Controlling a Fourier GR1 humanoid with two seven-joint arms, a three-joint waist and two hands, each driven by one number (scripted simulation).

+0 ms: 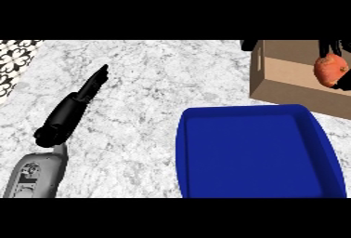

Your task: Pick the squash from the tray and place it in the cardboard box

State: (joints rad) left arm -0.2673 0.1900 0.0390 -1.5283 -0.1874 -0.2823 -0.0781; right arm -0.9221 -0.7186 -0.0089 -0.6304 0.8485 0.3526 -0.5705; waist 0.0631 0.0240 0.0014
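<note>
**Desk:** Kitchen counter (151,83), seen from the head. Where is the squash?

**Caption writer:** The squash (331,69) hangs at the far right, in the right hand (332,48). Dark fingers curl over its top and round its near side. It is off the blue tray (182,153), which lies near and right with nothing showing inside.

**Desk:** And the box?

**Caption writer:** The cardboard box (288,93) stands just beyond the tray's far right corner. The squash shows over the right part of its open top. I cannot tell whether it is above the rim or already below it.

**Desk:** How does the squash lie?

**Caption writer:** It looks about as long from far to near as from side to side, with no clear narrow end. The fingers hide part of it, so that is a judgement.

**Desk:** What does the next move turn on?

**Caption writer:** The box floor lies straight under the hand. A descent and a release would likely finish the job, with no sideways travel.

**Desk:** The other arm?

**Caption writer:** The left hand (72,109) rests on the left of the counter, fingers straight and pointing far and slightly right, holding nothing. It is well apart from tray and box. The right hand is the nearer by a long way.
</note>
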